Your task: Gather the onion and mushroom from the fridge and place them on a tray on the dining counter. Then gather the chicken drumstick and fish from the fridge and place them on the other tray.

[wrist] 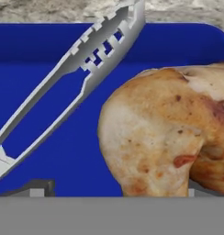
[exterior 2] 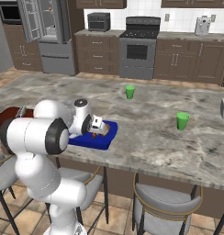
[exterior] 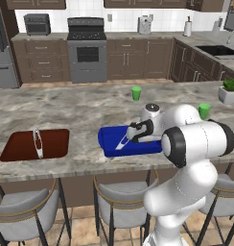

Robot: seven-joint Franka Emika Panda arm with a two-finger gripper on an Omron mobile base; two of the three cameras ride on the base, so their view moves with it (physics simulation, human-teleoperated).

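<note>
Pincer [exterior: 134, 133] hangs low over the blue tray [exterior: 109, 139] on the counter [exterior: 80, 108], jaws spread wide w/ the chicken drumstick [wrist: 159, 133] resting on the tray floor beside metal tongs [wrist: 81, 69], looks freshly dropped. Other tray [exterior: 23, 144] sits well left.

My arm reaches forward and down, elbow bent high; my gripper [exterior: 136, 136] points downward, jaws spread wide, gripping nothing.

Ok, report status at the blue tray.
Claw open, low over blue tray. Chicken drumstick sitting in the tray. Metal tongs lying beside it, not touching.
</note>
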